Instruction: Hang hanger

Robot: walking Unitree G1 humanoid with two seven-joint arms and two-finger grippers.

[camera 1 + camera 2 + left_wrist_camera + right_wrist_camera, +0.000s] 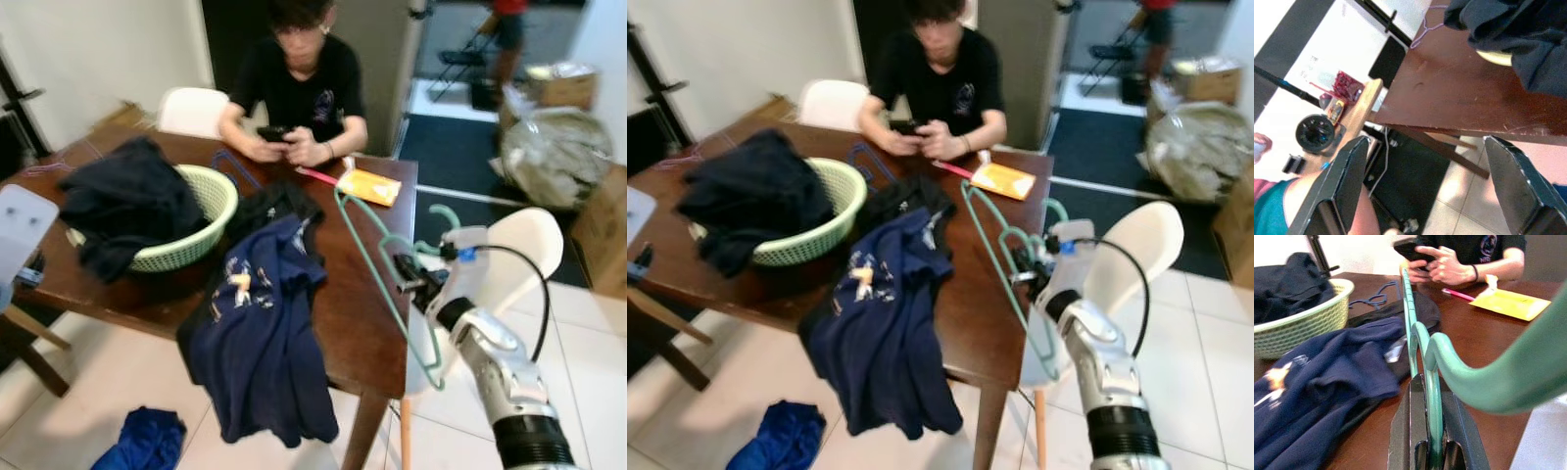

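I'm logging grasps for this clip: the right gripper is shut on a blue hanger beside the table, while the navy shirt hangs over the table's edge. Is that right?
Not quite: the hanger clamped in the right gripper is green, not blue, as the right wrist view shows. The blue hanger lies on the table near the basket. The rest holds: the navy shirt hangs over the table's edge.

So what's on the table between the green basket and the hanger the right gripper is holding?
The navy shirt, draped over the table's edge, plus a black garment, seen in the left eye view.
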